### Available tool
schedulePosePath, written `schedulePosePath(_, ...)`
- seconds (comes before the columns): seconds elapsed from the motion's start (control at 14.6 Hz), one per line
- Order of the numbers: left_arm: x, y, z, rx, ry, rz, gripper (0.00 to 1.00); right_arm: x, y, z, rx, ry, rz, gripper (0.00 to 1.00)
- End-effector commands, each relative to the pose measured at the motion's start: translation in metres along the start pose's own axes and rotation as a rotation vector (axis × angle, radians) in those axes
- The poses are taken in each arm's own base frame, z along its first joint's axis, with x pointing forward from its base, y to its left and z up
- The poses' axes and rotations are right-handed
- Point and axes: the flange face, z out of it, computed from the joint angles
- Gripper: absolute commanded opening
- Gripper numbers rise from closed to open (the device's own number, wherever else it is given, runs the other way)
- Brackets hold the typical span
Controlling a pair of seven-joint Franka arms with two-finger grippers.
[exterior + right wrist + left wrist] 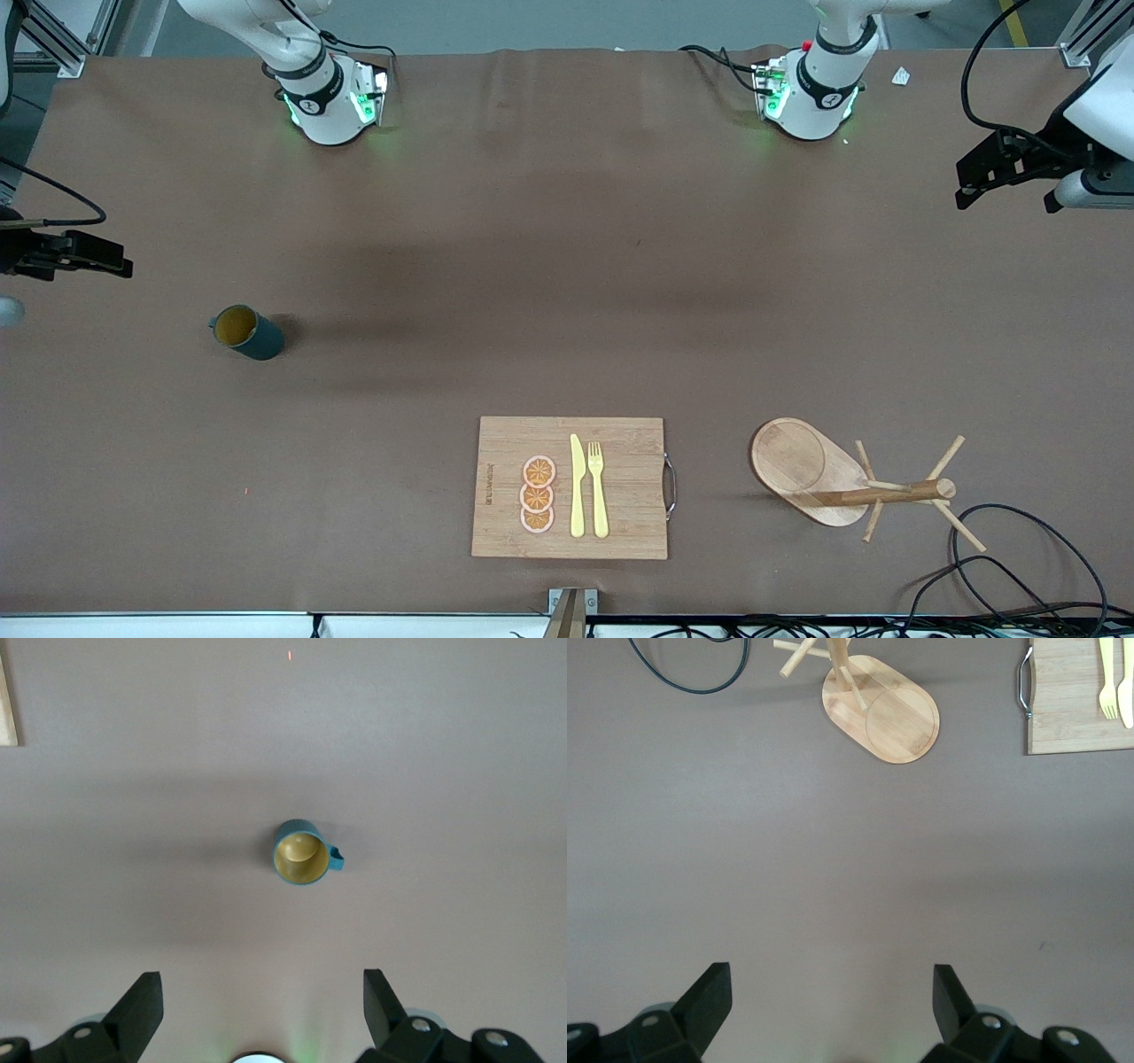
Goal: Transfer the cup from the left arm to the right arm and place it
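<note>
The cup [248, 332], dark teal with a mustard-yellow inside, stands upright on the brown table toward the right arm's end. In the right wrist view the cup [301, 853] shows from above with its small handle sticking out sideways. My right gripper [122, 265] hangs open above the table edge at that end, well apart from the cup, and the right gripper [263, 992] has nothing between its fingers. My left gripper [1005, 202] hangs open over the table's other end. The left gripper [833, 992] has only bare table under it.
A wooden cutting board [505, 443] lies near the front camera, carrying three orange slices [538, 494], a yellow knife [577, 487] and a fork [598, 487]. A wooden mug tree [802, 461] stands beside it toward the left arm's end. Black cables [1019, 567] coil near that corner.
</note>
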Motion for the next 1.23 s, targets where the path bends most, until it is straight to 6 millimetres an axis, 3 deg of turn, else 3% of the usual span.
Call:
schedulePosePath(0.0,-0.004,-0.001,-0.007,0.001,0.003,-0.003,1.0,-0.029,-0.005,-0.007,0.018,0.014,0.033,1.0)
schedulePosePath(0.41,0.003,0.009,-0.008,-0.002,0.01,0.015,1.0,-0.066,0.019,-0.005,0.041,0.078,0.06,1.0)
schedulePosePath(0.68,0.003,0.01,-0.007,0.0,0.008,0.02,1.0,-0.081,0.027,-0.016,0.045,0.09,0.063,1.0)
schedulePosePath(1.16,0.001,0.012,-0.007,0.0,-0.01,0.021,1.0,-0.091,0.028,-0.024,0.045,0.101,0.062,1.0)
